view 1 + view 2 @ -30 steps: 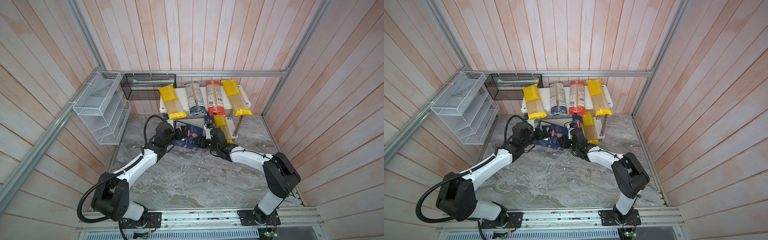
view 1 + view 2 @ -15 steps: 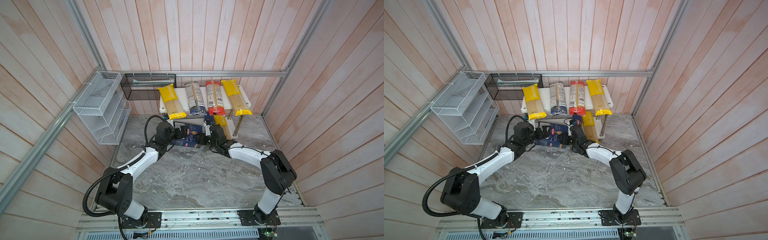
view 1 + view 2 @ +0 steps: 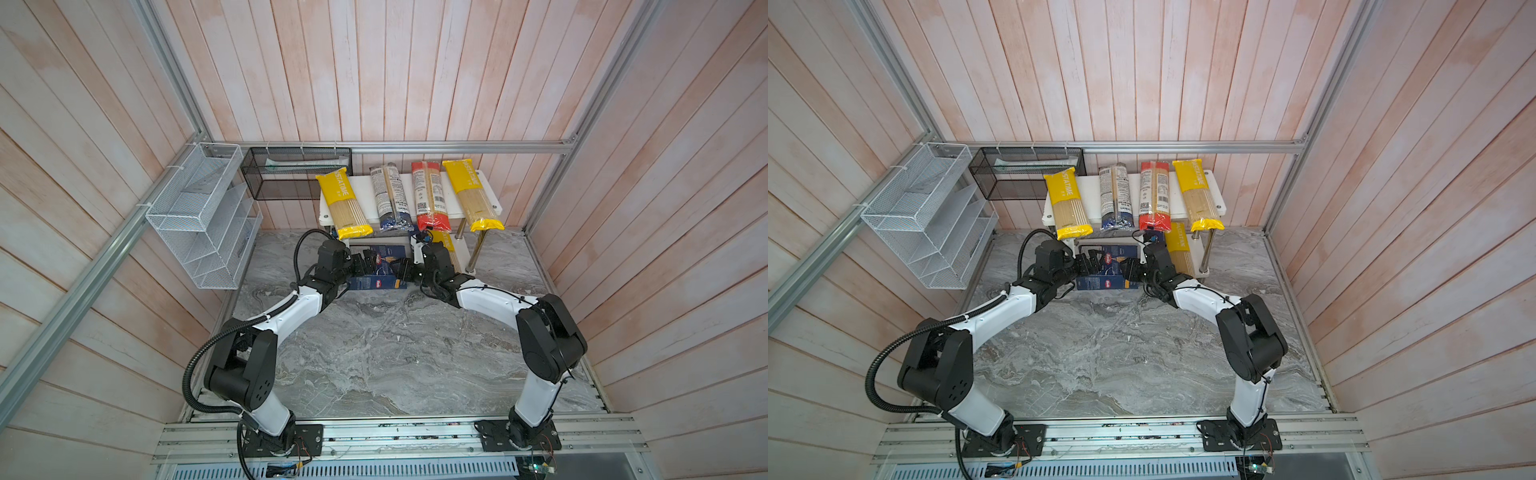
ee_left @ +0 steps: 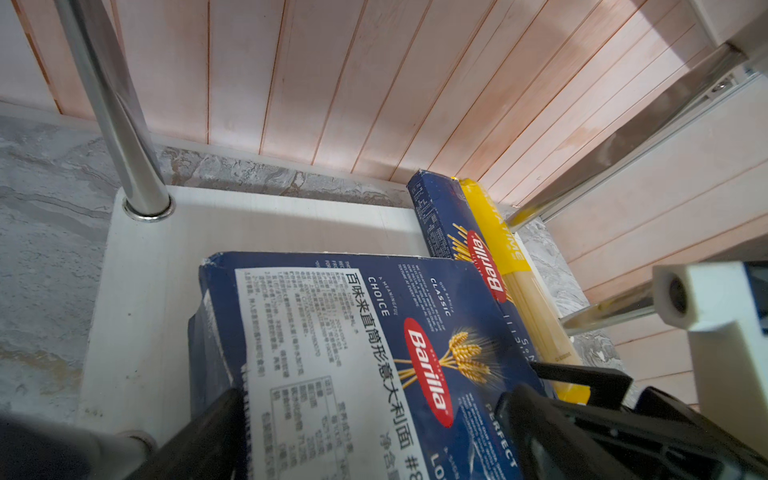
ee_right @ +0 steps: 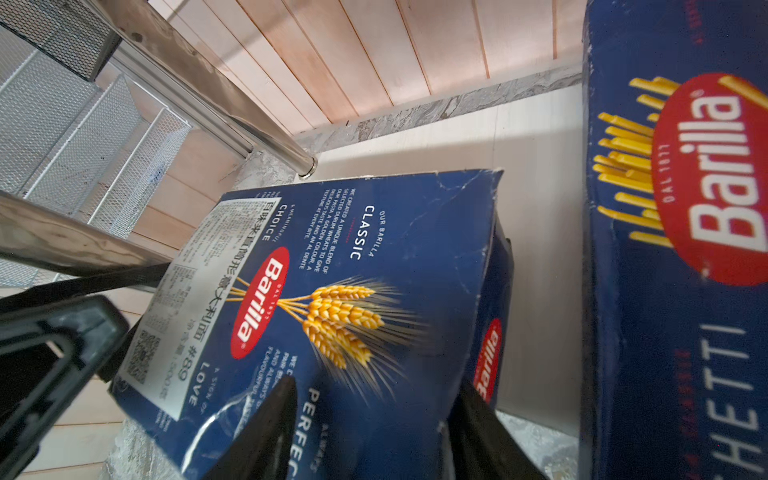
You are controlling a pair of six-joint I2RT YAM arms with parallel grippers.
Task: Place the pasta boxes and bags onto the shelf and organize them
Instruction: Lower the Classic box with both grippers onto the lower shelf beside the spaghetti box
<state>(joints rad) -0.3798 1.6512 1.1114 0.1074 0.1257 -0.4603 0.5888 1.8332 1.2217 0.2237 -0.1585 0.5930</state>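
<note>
Blue wide box (image 3: 390,254), half under shelf (image 3: 368,191), is clamped by right end effector (image 3: 405,268) only.

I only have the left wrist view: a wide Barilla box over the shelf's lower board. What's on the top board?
Observer: Four spaghetti bags side by side on the top board: left yellow PASTATIME bag, dark blue bag, red bag, right yellow PASTATIME bag.
Operator: Does the right gripper hold the box?
Observer: Yes; the right wrist view shows the right gripper closed on the wide Barilla box, one finger on its printed face.
Operator: What's left of that board?
Observer: A black mesh basket and, farther left, a white wire rack.
</note>
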